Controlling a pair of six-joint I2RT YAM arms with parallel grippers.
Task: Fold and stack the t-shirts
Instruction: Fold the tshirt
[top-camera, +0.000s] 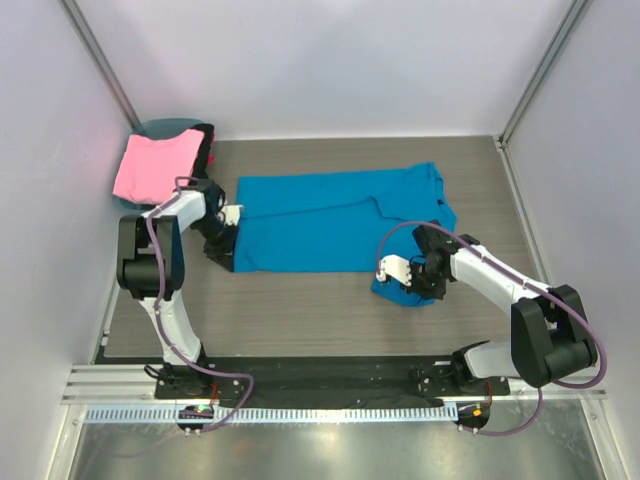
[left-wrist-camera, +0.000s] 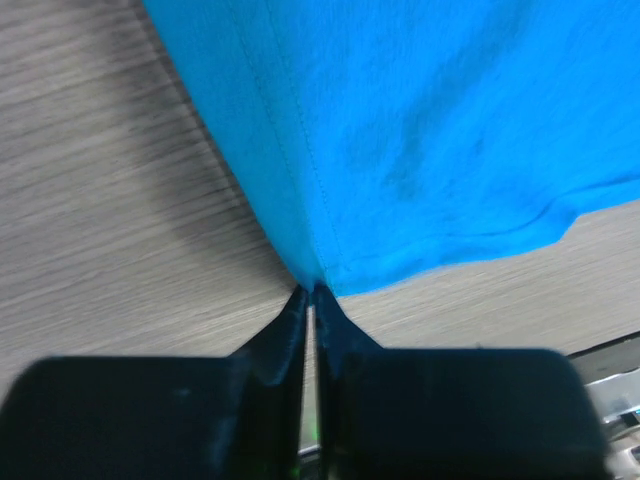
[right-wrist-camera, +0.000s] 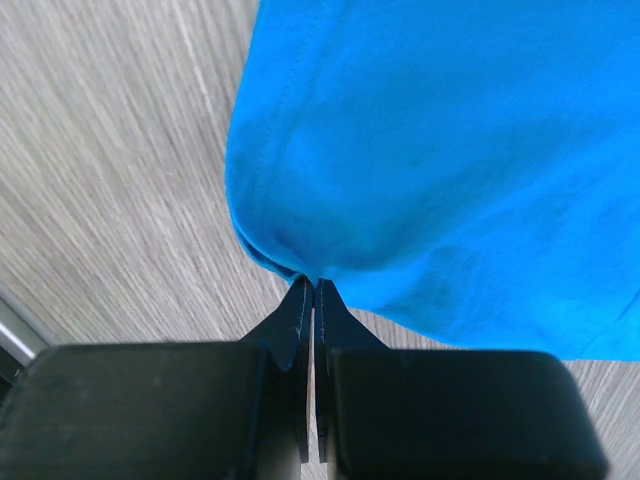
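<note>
blue t-shirt pinched between fingers, wood-grain table

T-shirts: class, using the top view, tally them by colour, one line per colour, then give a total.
blue t-shirt: 1
pink t-shirt: 1
dark t-shirt: 1 (only its edge shows beside the pink one)
Total: 3

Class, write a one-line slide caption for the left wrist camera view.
Left gripper pinches the hemmed corner of the blue t-shirt, which lies on the wood-grain table.
</note>
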